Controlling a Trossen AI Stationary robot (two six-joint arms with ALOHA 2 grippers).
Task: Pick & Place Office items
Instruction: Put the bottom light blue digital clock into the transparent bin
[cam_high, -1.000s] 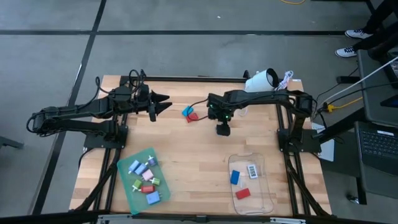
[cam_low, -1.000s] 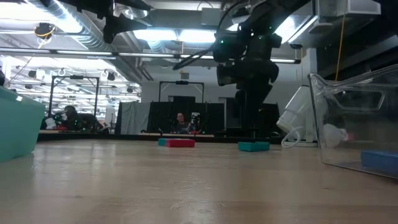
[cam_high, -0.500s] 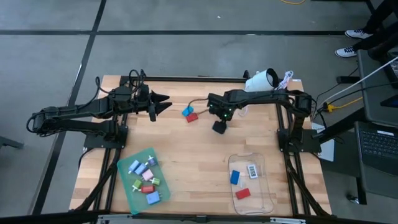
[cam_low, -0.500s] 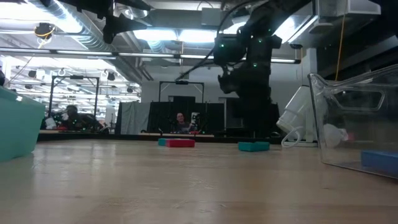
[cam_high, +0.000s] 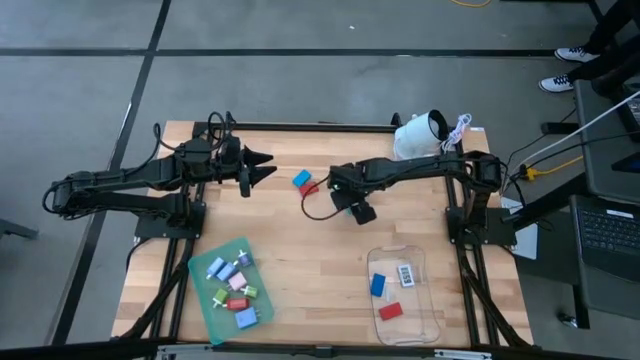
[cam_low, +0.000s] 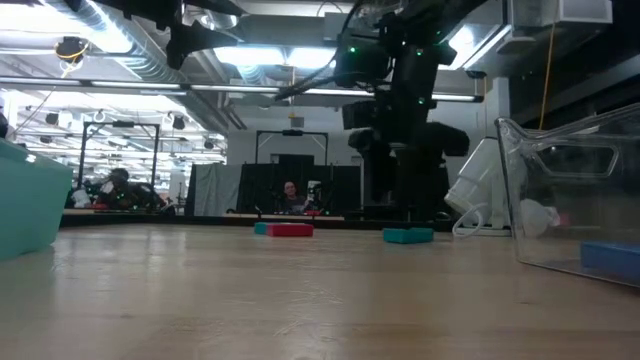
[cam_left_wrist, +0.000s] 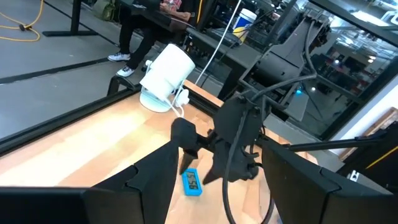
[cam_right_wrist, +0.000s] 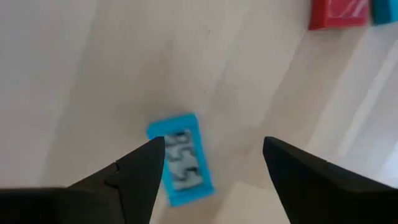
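Right end effector hovers open over a blue office item, long axis along the fingers

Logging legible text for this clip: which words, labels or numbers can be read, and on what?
None can be read.
Blue item under the open right gripper: dark printed label, too blurred.
White item in the clear tray: dark marks, too small.
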